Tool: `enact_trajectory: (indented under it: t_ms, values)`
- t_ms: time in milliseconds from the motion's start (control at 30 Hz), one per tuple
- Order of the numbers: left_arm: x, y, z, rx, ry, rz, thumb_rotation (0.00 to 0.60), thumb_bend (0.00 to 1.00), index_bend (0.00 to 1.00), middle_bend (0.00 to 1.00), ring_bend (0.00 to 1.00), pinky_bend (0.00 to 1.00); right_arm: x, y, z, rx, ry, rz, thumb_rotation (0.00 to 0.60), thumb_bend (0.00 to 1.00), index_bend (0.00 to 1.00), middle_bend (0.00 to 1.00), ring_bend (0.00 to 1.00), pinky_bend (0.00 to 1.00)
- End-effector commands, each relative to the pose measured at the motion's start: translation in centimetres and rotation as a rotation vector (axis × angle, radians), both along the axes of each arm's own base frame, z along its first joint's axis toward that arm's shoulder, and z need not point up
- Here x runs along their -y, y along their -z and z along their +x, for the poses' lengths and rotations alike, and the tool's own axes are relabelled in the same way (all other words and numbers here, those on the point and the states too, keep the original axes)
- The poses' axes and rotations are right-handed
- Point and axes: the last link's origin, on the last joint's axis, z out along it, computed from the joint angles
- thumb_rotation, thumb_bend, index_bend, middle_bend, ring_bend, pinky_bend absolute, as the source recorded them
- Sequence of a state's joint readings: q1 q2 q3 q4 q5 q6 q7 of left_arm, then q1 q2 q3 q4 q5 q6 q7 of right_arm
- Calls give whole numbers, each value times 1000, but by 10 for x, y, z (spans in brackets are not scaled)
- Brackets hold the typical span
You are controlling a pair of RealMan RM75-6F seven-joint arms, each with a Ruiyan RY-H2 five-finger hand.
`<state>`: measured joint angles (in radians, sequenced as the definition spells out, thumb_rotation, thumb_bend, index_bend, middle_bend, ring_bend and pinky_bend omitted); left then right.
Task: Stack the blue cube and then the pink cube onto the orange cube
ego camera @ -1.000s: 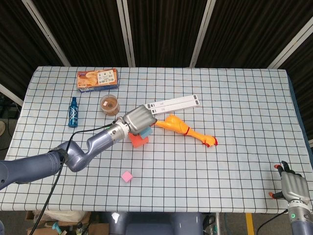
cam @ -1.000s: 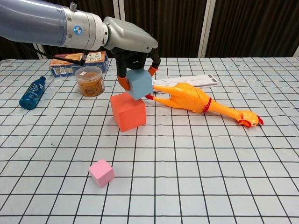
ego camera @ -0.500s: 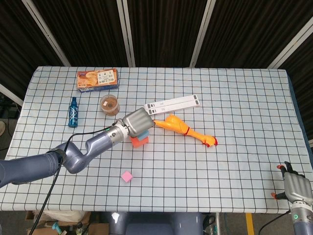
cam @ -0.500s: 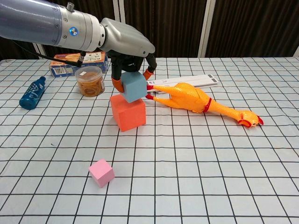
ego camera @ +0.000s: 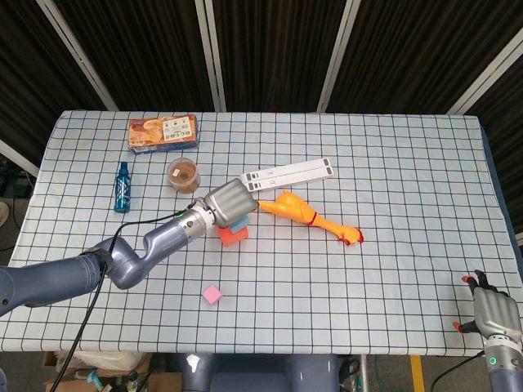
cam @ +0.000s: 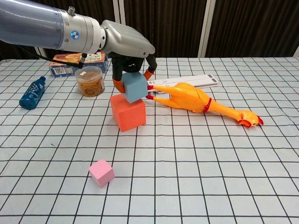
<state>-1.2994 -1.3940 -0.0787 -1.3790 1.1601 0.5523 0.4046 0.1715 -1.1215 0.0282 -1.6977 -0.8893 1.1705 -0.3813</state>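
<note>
Near the middle of the chest view, the blue cube (cam: pixel 135 87) is gripped from above by the left hand (cam: pixel 128 44), with dark fingers (cam: pixel 117 74) seen down its left and right sides. The cube is tilted, and its lower edge sits at the top rear edge of the orange cube (cam: pixel 127 112); whether the 2 are touching cannot be told. In the head view, the same hand (ego camera: pixel 231 202) covers most of the blue cube (ego camera: pixel 243 221), and only a strip of the orange cube (ego camera: pixel 232 237) shows below it.

Toward the lower left of the chest view, the pink cube (cam: pixel 101 172) lies alone on the bench (cam: pixel 224 163), well apart from the other 2 cubes; in the head view it (ego camera: pixel 212 295) is seen below and slightly left of them.

Just right of the cubes, a rubber chicken (cam: pixel 198 102) is laid on its side, with its feet near the blue cube. Behind it a white flat strip (cam: pixel 196 80) is seen. At the left of the chest view stand a jar (cam: pixel 90 80), a blue bottle (cam: pixel 32 93) lying flat, and a snack box (cam: pixel 77 63).

At the lower right corner of the head view, the right hand (ego camera: pixel 495 313) is held off the bench edge with nothing in it, its fingers loosely apart.
</note>
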Motion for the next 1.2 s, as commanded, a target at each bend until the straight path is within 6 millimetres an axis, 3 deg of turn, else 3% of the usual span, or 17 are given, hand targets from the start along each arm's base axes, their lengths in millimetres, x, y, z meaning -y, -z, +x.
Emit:
enact_trajectory:
  t_ms: [33, 1200]
  values:
    - [1, 1, 0, -1, 2, -6, 600, 319, 724, 701, 736, 1000, 0, -1, 0, -1, 0, -2, 600, 122, 210, 70, 241, 264]
    - [0, 1, -22, -30, -32, -7, 600, 321, 731, 701, 736, 1000, -1, 2, -2, -5, 20, 9, 600, 122, 210, 70, 241, 264]
